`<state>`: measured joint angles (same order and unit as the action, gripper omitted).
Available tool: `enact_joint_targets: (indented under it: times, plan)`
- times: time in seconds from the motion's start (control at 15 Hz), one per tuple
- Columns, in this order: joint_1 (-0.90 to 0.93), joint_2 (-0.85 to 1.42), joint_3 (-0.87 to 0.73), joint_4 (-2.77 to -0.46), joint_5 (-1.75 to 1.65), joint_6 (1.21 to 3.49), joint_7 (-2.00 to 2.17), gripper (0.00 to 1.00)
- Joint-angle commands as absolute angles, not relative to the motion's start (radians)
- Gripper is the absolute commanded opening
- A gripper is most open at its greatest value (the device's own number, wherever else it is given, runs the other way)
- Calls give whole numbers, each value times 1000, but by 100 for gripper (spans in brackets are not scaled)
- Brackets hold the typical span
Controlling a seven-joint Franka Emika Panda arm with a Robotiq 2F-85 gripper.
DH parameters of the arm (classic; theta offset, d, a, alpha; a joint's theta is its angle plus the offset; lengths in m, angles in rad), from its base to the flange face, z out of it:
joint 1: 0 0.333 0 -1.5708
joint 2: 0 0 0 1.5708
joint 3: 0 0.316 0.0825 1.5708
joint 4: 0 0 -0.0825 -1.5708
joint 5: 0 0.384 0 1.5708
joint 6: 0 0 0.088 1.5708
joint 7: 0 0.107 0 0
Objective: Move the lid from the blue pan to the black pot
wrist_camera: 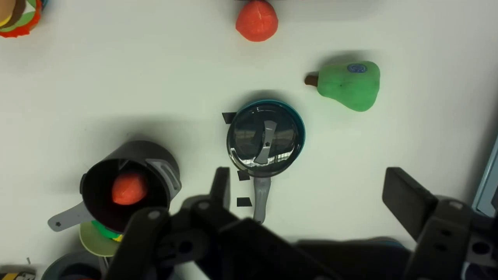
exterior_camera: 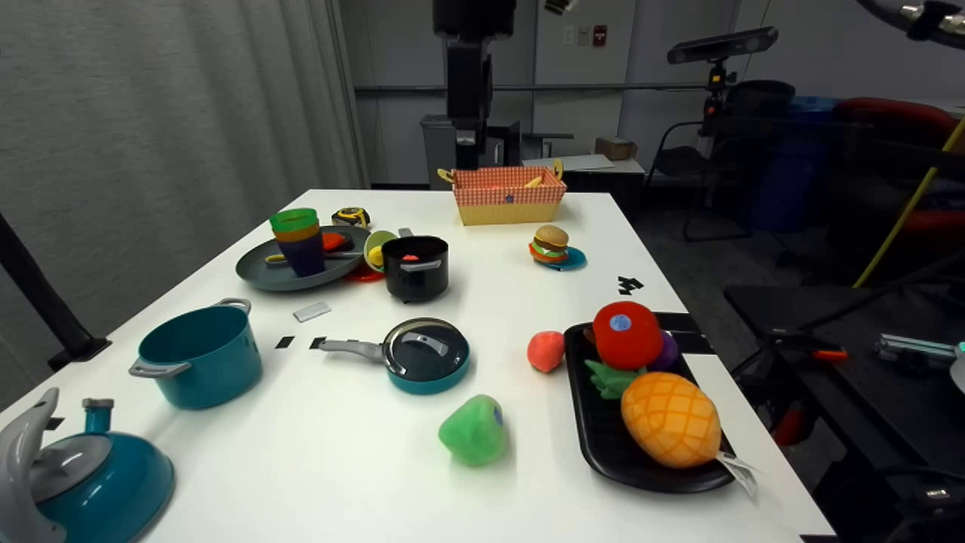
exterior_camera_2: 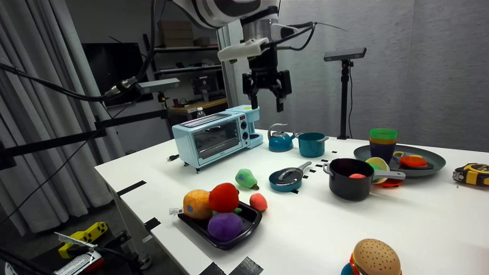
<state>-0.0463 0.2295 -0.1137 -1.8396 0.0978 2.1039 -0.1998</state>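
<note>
Gripper [exterior_camera_2: 267, 104]: spread wide, empty. Lid [wrist_camera: 259, 138]: well below the gripper, seated atop the blue pan [exterior_camera: 428, 383]; presumably light, stiff, slick-topped, best pinched across its narrow grey handle [wrist_camera: 268, 142].

"A kitchen, with that toaster oven [exterior_camera_2: 216, 139]?"

"More like a robotics lab: a robot arm [exterior_camera_2: 233, 8] hangs over the white table [exterior_camera_2: 305, 229], a thick cable [exterior_camera_2: 146, 65] looping beside it, cameras [exterior_camera_2: 345, 54] stand on black posts [exterior_camera_2: 345, 95], and strips of black tape [exterior_camera_2: 131, 188] lie on the tabletop."

"And the fruit [exterior_camera_2: 224, 197]?"

"Plush. Look behind, too: grey curtains [exterior_camera: 181, 90], shelves [exterior_camera_2: 191, 70] with boxes [exterior_camera_2: 175, 37], a monitor [exterior_camera_2: 203, 84] on a desk [exterior_camera_2: 198, 105]."
</note>
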Motion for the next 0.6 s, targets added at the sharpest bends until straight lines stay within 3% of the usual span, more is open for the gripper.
enact_joint_targets:
  times: [0.0,0.53]
  plan:
    - [-67,247,-88,-1905,89,2203,-199,100]
    - [-59,338,-72,-1996,47,2478,-189,100]
